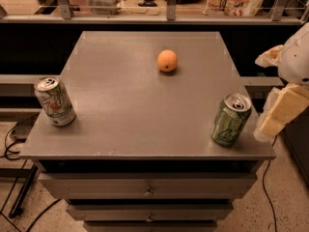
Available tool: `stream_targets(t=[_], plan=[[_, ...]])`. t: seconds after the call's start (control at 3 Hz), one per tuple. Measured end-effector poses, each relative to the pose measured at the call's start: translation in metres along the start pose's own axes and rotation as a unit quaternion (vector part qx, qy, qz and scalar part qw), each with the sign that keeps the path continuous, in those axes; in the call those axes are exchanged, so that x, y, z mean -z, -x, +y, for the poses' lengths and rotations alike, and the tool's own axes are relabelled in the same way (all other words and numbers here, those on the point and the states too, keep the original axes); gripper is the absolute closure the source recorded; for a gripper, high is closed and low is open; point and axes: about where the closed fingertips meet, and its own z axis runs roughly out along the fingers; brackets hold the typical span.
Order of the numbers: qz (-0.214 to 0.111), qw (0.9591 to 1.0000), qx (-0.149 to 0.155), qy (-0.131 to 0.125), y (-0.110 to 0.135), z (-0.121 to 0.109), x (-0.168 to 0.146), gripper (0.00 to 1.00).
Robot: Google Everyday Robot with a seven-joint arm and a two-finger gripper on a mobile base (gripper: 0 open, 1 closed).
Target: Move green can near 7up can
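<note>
Though the hand point(282, 111) sits in plain view at the right edge of the frame, about halfway down, I cannot tell how far open it is. It shows as pale cream blocks below a rounded white part of the arm. It hangs just off the right edge of the table point(125, 105), and I see nothing held in it.

Just left of the hand stands the green can point(231, 119), in the lower right of the frame near the table's front right corner. It is upright, its silver top and pull tab facing up. A narrow gap shows between can and hand.

Further up and left, toward the upper middle of the frame, an orange point(167, 61) rests on the table, well apart from both cans.

The 7up can point(54, 101) stands upright at the far left of the frame, near the table's left edge, well apart from the green can.

Drawers point(147, 190) run under the table top, and dark cables point(9, 144) lie on the floor at lower left.
</note>
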Motion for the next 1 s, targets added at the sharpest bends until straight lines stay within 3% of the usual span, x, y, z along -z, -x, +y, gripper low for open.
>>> stream_targets(t=[0.67,1.0], plan=[[-0.033,0.9982,-0.004,0.05,0.014,0.007,-0.052,0.0],[-0.033,0.9967,-0.021,0.072,0.007,0.012,-0.073,0.18]])
